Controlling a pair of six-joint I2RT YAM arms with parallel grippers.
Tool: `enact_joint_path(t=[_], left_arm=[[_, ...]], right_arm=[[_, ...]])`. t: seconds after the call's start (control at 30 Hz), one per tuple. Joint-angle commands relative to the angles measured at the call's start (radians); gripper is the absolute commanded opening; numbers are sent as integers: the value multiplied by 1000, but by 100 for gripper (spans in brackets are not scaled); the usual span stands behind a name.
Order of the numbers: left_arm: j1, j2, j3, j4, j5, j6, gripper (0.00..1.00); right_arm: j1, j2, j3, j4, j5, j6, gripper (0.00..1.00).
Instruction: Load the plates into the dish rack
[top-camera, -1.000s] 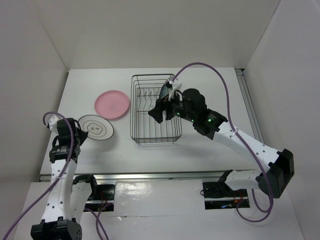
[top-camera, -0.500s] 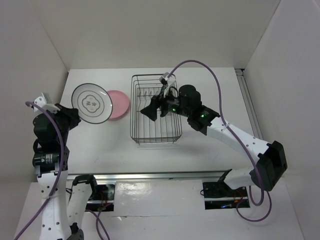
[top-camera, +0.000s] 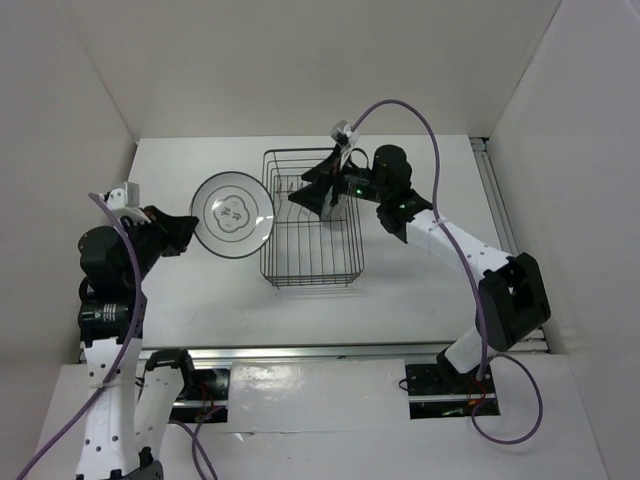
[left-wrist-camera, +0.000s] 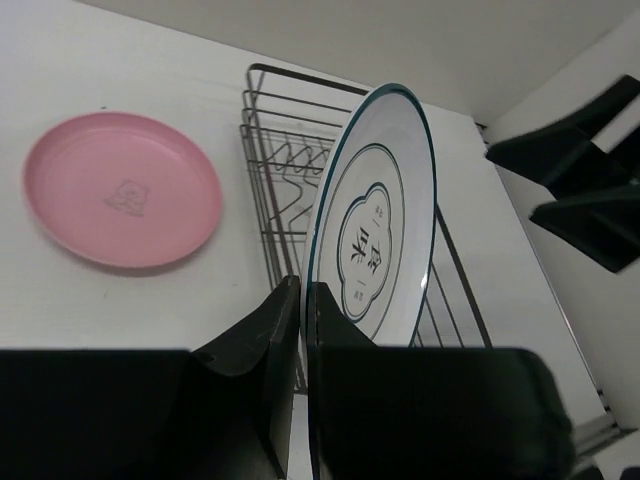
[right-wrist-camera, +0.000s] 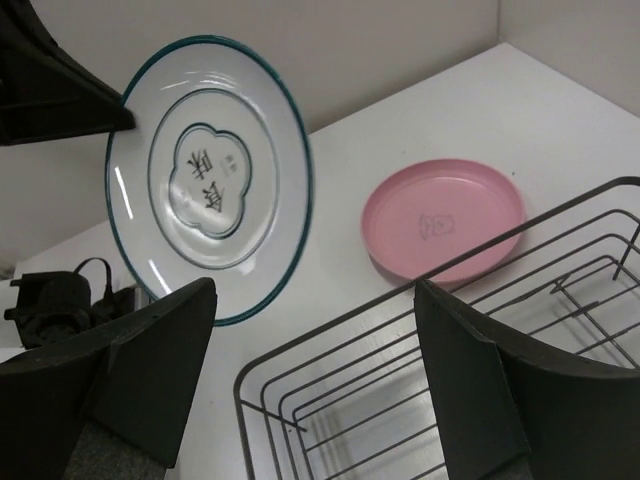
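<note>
Just left of the dish rack (top-camera: 312, 283), the white plate (top-camera: 232, 215) hangs tilted in the air, rim pinched by the left gripper (top-camera: 188, 230), face turned toward the right gripper (top-camera: 308, 190), which hovers spread wide and empty above the rack's far end.

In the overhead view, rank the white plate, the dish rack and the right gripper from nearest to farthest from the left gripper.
1. white plate, gripped by the left gripper at its edge.
2. dish rack, just right of the plate.
3. right gripper, open above the rack's far half.
</note>
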Motion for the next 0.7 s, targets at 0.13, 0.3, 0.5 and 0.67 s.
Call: enact_joint_path(t=[0.13, 0.3, 0.5, 0.67], left_arm=[[-27, -28, -35, 230, 225, -1, 0], [-37, -37, -55, 265, 270, -1, 0], [-37, -37, -64, 283, 279, -10, 0], [-37, -28, -64, 283, 266, -10, 0]], right_arm=[[-64, 95, 53, 183, -252, 57, 83], [-64, 143, 87, 188, -349, 85, 83], [-64, 132, 73, 257, -385, 123, 81], [-64, 132, 64, 272, -394, 145, 75]])
